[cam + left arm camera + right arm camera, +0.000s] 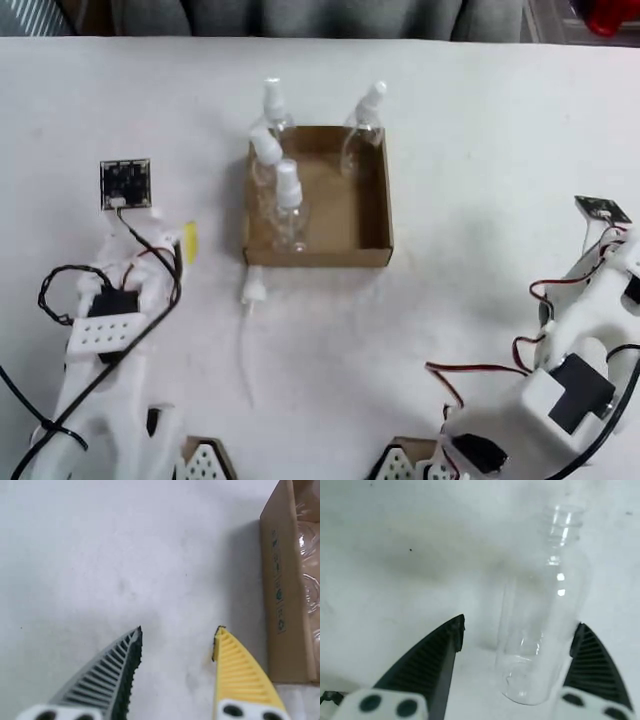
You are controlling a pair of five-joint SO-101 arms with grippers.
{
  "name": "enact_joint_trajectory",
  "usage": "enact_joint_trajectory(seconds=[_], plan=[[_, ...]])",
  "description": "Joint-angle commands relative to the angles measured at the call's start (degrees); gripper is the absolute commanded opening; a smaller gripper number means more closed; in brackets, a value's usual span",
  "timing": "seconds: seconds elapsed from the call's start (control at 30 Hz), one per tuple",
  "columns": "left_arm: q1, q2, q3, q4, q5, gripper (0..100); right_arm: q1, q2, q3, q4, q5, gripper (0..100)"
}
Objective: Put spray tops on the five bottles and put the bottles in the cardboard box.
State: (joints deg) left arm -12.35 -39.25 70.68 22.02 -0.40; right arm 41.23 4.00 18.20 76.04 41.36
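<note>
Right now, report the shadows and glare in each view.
High view: even light, a thin shadow along the box front, faint glints on the bottles inside. Left wrist view: the box throws a dark band onto the table beside it. Right wrist view: bright glints on the clear bottle, a broad shadow across the table.

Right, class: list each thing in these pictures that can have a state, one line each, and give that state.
cardboard box: open-topped, holding four bottles.
four bottles: spray tops on, standing in the box.
fifth bottle: no top on, not gripped.
loose spray top: unfitted, lying on the table.
left gripper: open, empty.
right gripper: open, around the fifth bottle.
</note>
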Motion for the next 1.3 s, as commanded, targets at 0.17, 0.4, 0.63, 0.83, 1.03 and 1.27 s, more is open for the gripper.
enact_joint_trajectory(seconds=[0.17, 0.4, 0.63, 0.83, 1.03, 1.27], plan=[[-0.3, -1.8, -0.4, -0.6, -3.4, 22, 2.4, -2.8, -2.5, -2.6, 0.6, 28.7], [-0.3, -1.8, -0.4, -0.6, -3.6, 22, 1.9, 1.6, -2.9, -9.2, 0.4, 28.7], [-0.3, -1.8, -0.4, -0.6, -3.7, 22, 1.9, 5.5, -3.7, -10.2, 0.7, 28.6], [-0.3, -1.8, -0.4, -0.6, -3.7, 22, 1.9, 5.5, -4.5, -10.6, 0.7, 25.3], [-0.3, -1.8, -0.4, -0.6, -3.7, 22, 1.5, 6.1, -7.2, -10.7, 0.7, 6.0], [-0.3, -1.8, -0.4, -0.6, -3.7, 22, 1.7, 4.4, -9.4, -8.9, 0.4, 1.7]])
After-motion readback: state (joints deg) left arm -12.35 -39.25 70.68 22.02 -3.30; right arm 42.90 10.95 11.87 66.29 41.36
